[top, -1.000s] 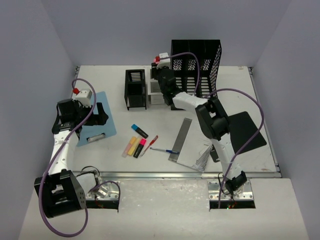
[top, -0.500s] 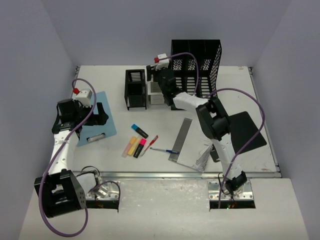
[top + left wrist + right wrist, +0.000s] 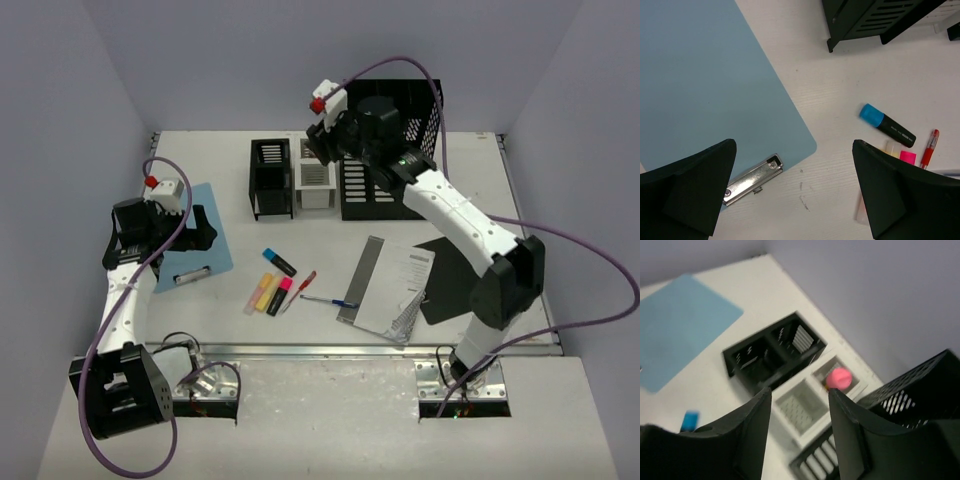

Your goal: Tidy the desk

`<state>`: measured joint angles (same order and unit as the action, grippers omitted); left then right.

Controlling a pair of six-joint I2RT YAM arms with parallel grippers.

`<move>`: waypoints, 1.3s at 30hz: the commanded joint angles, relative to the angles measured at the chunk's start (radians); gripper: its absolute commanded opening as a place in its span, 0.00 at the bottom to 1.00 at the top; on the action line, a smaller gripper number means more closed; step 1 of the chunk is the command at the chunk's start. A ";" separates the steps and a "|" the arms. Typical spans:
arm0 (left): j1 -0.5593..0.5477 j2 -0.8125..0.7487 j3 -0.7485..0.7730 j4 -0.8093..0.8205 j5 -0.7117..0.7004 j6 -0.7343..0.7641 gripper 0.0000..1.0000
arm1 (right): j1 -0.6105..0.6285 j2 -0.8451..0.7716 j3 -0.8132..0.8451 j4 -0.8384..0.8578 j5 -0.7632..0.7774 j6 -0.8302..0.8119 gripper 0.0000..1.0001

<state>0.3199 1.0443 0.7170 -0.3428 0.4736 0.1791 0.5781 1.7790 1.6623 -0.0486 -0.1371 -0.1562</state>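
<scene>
Left arm [image 3: 118, 300]: rising from the base at lower left, bent at the elbow, wrist low and turned rightward.
Left gripper [image 3: 200, 232]: slanting down, jaws spread wide, nothing between them.
Right arm [image 3: 455, 212]: stretched long, elbow far right, forearm slanting up-left, wrist raised high.
Right gripper [image 3: 318, 150]: tilted downward, jaws parted, nothing held.

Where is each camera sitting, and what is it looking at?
Top external: high behind the robot, looking down on the whole desk; left arm and right arm show.
Left wrist: on the left arm, low, facing down at the blue clipboard and a blue-capped highlighter; its two fingers frame the bottom.
Right wrist: up high, tilted down at the black organizer and white tray; its fingers show below.
Shared: all three see the blue clipboard.
</scene>
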 commanded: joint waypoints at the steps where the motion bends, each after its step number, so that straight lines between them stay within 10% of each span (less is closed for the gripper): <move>1: 0.013 -0.024 0.007 0.024 0.034 0.011 1.00 | 0.015 -0.059 -0.094 -0.449 -0.160 -0.149 0.49; 10: 0.013 -0.021 0.007 0.019 0.042 0.014 1.00 | 0.224 -0.144 -0.429 -0.582 -0.010 -0.172 0.38; 33: 0.013 -0.020 0.006 0.018 0.040 0.017 1.00 | 0.355 0.161 -0.406 -0.557 -0.032 0.006 0.33; 39: 0.010 -0.073 -0.017 0.059 0.088 0.014 0.99 | 0.353 0.220 -0.389 -0.550 -0.002 0.023 0.01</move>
<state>0.3206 1.0302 0.7139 -0.3439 0.4988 0.1799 0.9272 1.9686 1.2411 -0.6270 -0.1471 -0.1562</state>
